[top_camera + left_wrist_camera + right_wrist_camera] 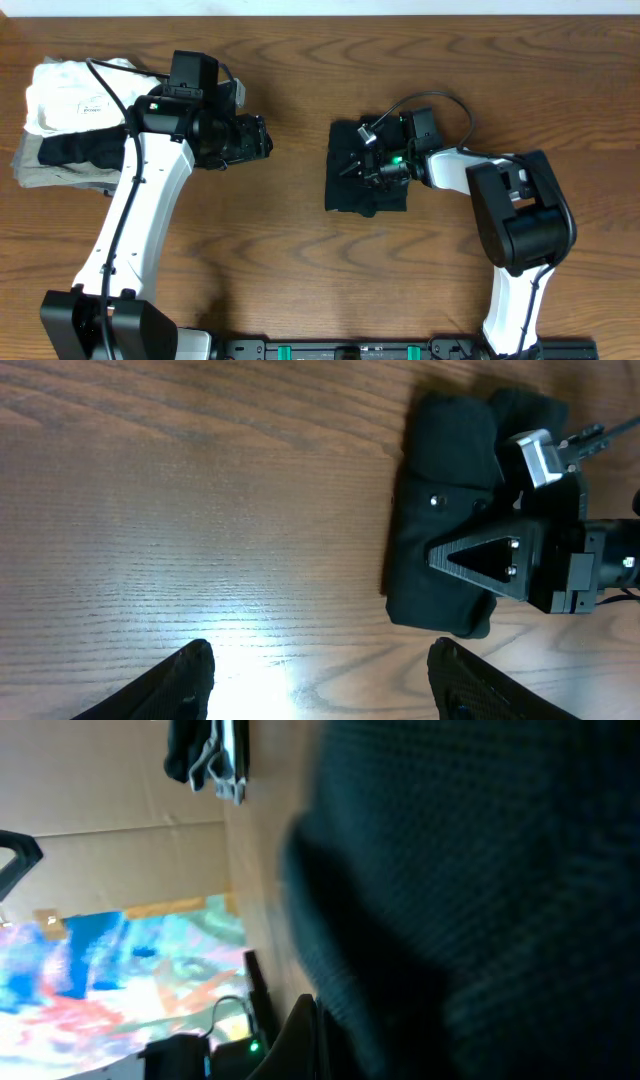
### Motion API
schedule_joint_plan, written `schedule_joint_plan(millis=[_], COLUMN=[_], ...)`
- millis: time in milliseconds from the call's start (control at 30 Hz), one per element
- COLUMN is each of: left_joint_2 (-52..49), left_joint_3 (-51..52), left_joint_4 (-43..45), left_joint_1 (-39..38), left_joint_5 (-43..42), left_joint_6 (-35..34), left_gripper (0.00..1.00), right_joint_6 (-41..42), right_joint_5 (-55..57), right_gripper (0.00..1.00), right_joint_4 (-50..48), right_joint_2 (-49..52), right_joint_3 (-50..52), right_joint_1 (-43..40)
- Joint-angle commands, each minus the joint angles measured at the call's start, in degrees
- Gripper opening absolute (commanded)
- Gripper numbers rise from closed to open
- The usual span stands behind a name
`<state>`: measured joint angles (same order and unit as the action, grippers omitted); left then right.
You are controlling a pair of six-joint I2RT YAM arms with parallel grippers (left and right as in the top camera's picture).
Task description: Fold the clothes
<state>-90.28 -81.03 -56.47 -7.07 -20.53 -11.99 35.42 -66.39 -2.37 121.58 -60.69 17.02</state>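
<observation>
While a stack of folded garments is seen at the far left of the bench, the left fingers are held spread and empty beside it, pointed across bare wood towards the black T-shirt. The left arm is reached up from its base and turned at the wrist towards the right. The shirt is laid as a compact folded bundle near the middle of the bench — well apart from the left fingers, to their right, with its slightly longer side set across the line between the two arms. The right fingers are pressed together and laid on top of the bundle; whether cloth is nipped between them cannot be told. The right arm is judged much the nearer — its forearm is stretched low in from the right.
</observation>
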Motion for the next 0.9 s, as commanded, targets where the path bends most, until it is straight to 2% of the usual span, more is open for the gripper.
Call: schedule_joint_plan(millis=[0,133,300,500,700,867], left_joint_2=[-0.4,-0.4,-0.4,-0.4,-0.4,-0.4], left_joint_3=[0.2,0.2,0.2,0.2,0.2,0.2], left_joint_4=[0.0,0.0,0.0,0.0,0.0,0.0], left_joint_1=[0.2,0.2,0.2,0.2,0.2,0.2], left_joint_5=[0.7,0.7,0.7,0.7,0.7,0.7], left_joint_6=[0.5,0.5,0.6,0.5,0.5,0.5], left_gripper=[0.70,0.70,0.70,0.70,0.70,0.70], right_joint_6=[2.5,3.1,2.7,2.7,2.7,2.8], right_joint_5=[0.3,4.4,3.9,9.8,16.3,16.8], right_gripper=[0.01,0.01,0.01,0.02,0.11,0.11], right_joint_4=[2.4,6.6,8.2,8.2,7.7,4.6], right_joint_2=[2.4,2.4,0.3,-10.7,-21.9,-21.8], right_joint_3=[0.4,0.4,0.4,0.3,-0.6,-1.0], right_joint_1=[-0.3,-2.8,-4.3,-4.3,-4.9,-6.9])
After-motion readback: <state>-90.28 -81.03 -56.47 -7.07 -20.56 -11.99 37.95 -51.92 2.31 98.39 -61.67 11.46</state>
